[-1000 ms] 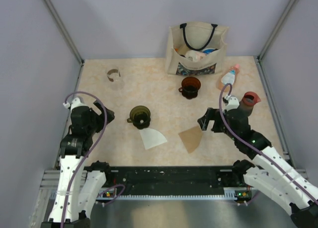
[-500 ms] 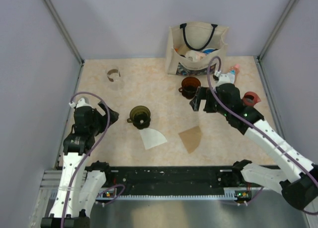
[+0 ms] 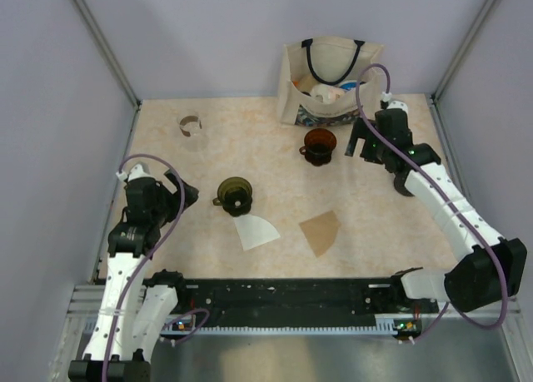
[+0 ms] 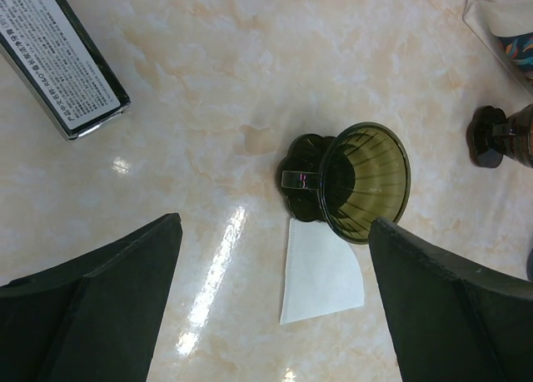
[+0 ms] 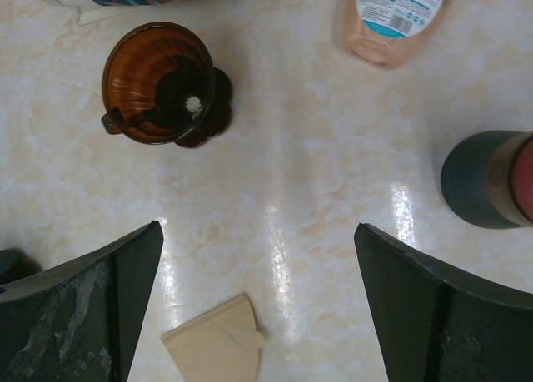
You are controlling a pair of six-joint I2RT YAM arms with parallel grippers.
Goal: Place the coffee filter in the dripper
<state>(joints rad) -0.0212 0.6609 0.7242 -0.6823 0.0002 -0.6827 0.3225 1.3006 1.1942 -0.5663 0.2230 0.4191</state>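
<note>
- Since a second ago the right arm has swung from the lower right of the top view up to the upper right. The right gripper [image 3: 356, 142] now hangs just beside the brown dripper [image 3: 319, 144]. The left arm has barely shifted.
- Right gripper: fingers spread wide apart, nothing between them. In its wrist view the brown dripper sits at the upper left and the brown filter [image 3: 321, 230] lies at the bottom edge, well apart from it.
- Left gripper [image 3: 185, 195], left of centre: fingers also wide apart and empty, just left of the green dripper [image 3: 235, 194].
- Green dripper: stands on the table [image 3: 375, 224] left of centre, with no filter in it.
- White filter [image 3: 256, 230]: lies flat on the table just below the green dripper, its upper corner at the dripper's base.
- Brown filter: flat on the table, lower centre, to the right of the white one and clear of both drippers.
- Tote bag [image 3: 329, 78] stands at the top centre. A pink bottle [image 5: 391, 16] and a dark cup [image 5: 487, 178] show on the right of the right wrist view.
</note>
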